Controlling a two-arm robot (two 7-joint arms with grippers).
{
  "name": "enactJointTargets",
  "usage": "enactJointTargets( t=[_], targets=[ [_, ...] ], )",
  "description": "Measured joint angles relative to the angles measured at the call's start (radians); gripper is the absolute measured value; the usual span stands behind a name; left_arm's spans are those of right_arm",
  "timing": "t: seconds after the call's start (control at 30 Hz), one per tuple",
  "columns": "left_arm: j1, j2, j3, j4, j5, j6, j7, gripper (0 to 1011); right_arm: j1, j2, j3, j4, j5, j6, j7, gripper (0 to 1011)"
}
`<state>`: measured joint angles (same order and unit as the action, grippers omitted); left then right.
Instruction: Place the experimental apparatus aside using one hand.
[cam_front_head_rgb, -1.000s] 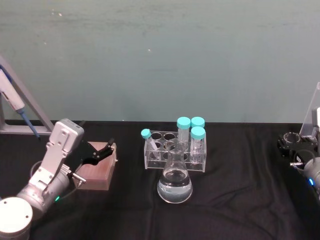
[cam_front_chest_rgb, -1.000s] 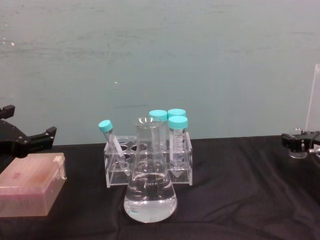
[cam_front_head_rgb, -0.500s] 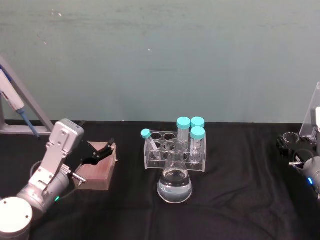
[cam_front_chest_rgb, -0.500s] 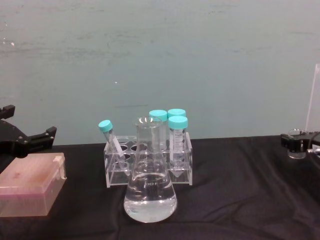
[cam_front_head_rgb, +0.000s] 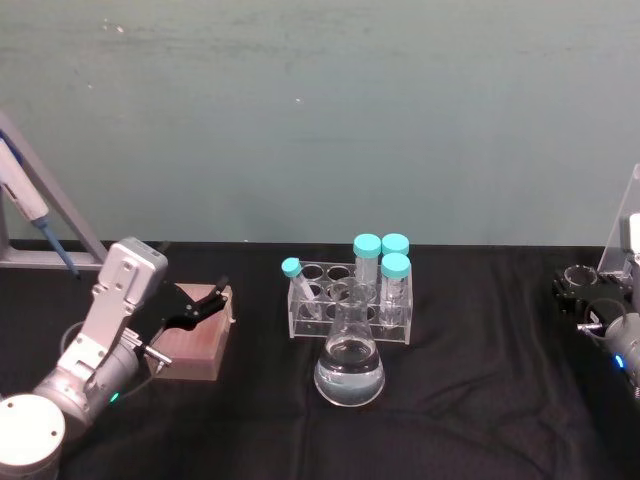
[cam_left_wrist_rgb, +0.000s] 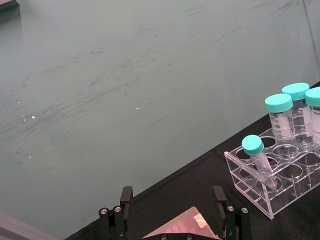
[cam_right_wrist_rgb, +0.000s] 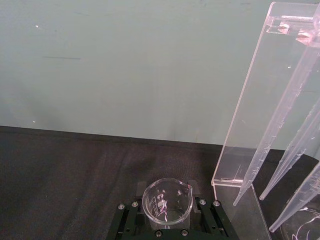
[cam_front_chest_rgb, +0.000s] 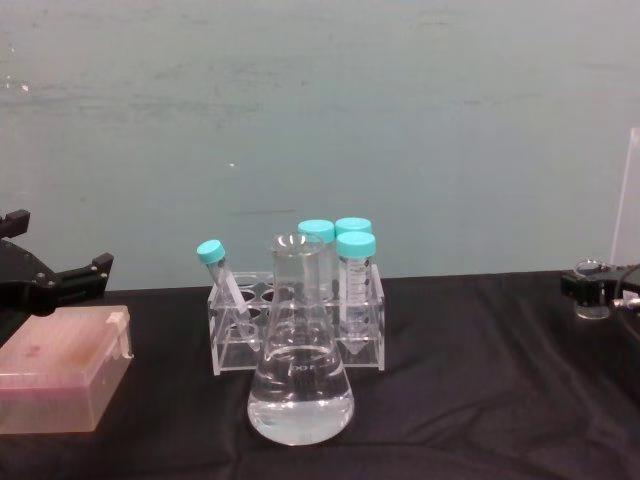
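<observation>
Hardly anything shifts since a second ago. Right gripper (cam_front_head_rgb: 580, 290) grips the small clear glass beaker (cam_right_wrist_rgb: 166, 199) well right of the big clear liquid-filled conical flask (cam_front_head_rgb: 350, 372), presumably parking it aside. Left gripper (cam_front_head_rgb: 213, 298) idles wide open, well left of it.

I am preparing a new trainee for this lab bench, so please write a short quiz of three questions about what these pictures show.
1. True or false: the conical flask stands nearer the robot than the tube rack.
2. How many teal-capped tubes are in the rack?
3. What sits between the right gripper's jaws? A) small beaker B) conical flask C) a teal-capped tube
Key: 1 true; 2 four; 3 A.
</observation>
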<state>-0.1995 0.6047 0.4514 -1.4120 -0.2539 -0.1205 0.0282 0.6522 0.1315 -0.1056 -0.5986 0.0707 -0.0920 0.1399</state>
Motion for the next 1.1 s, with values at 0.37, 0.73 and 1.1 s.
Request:
enactJointTargets(
  t=[0.37,0.73,1.1],
  targets=[
    [0.0,0.0,0.0,0.0,0.0,0.0,0.0,1000,0.008,-0.005,0.014,0.01,-0.009,0.002,0.009,499],
    [0.0,0.0,0.0,0.0,0.0,0.0,0.0,1000,0.008,-0.004,0.012,0.009,-0.008,0.003,0.009,499],
    [0.0,0.0,0.0,0.0,0.0,0.0,0.0,1000,0.007,-0.003,0.01,0.008,-0.007,0.003,0.009,499]
  ],
)
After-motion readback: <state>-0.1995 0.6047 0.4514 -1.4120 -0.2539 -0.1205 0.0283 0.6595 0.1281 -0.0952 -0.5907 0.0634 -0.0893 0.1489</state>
